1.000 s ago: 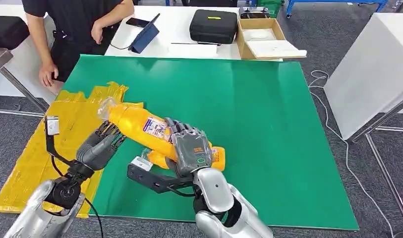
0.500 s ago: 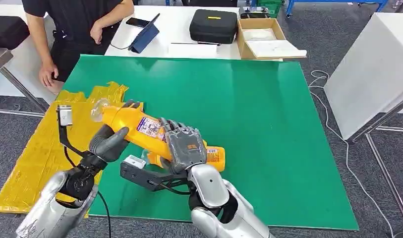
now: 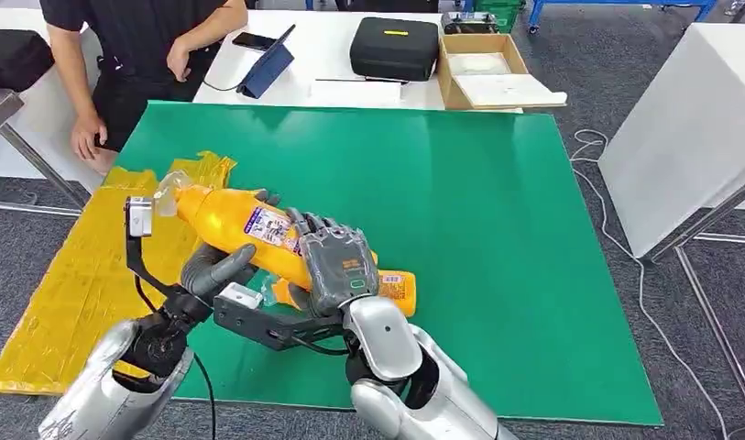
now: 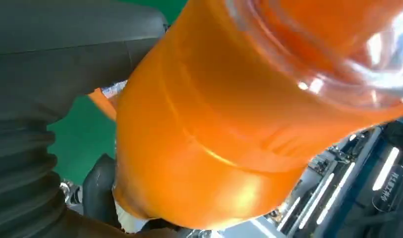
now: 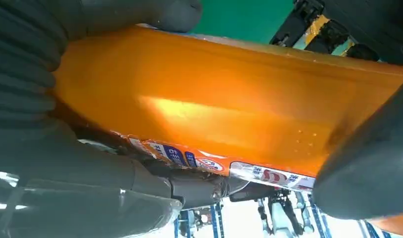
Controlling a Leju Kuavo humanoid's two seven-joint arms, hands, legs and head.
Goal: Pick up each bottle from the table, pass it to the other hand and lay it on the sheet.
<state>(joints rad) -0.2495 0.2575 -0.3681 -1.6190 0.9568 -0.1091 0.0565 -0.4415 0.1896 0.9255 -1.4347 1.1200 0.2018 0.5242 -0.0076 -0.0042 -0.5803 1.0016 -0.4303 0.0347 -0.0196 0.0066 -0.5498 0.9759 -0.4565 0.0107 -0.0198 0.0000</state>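
The orange bottle [image 3: 231, 225] is showing glossy, smooth plastic with a clear cap and a printed paper-like label. Beneath it, the green mat [image 3: 460, 238] is looking matt, while the yellow sheet [image 3: 93, 266] on the mat is lying crinkled, like thin plastic film.

The head view looks forward and down from high on the robot, taking in the whole green table [image 3: 497, 238], the yellow sheet [image 3: 84, 275] at the lower left of the frame and a white desk [image 3: 341, 55] along the top. The left wrist view sits very close behind the left hand [image 4: 35, 99], pressed against the orange bottle [image 4: 204, 129], with what seem to be ceiling lights at the lower right. The right wrist view sits just as close behind the right hand [image 5: 65, 163]. All three views share the bottle.
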